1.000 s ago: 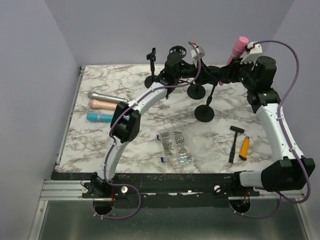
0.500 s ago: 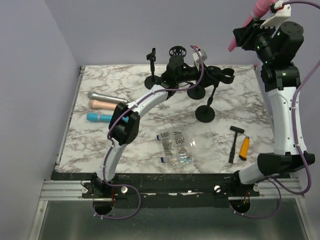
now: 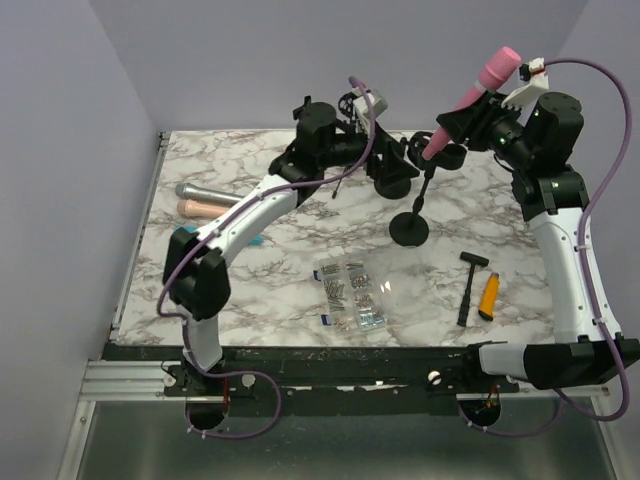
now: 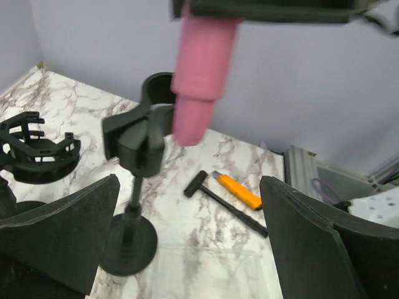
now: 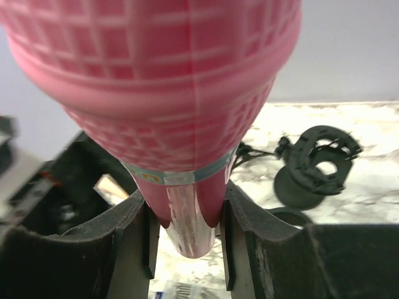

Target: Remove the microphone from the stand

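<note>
As right pincer [image 3: 468, 112] clamps, microphone [image 3: 492, 70] sits between fingers [image 5: 121, 246].

Pink microphone [image 3: 495, 70] with a grid-mesh head, black stand [image 3: 409, 229], white desk [image 3: 270, 290] veined in grey marble, orange-handled tool [image 3: 489, 295].

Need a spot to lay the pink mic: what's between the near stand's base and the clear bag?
Nothing: in the top view, the marble table between the near stand's base and the clear bag is bare.
</note>
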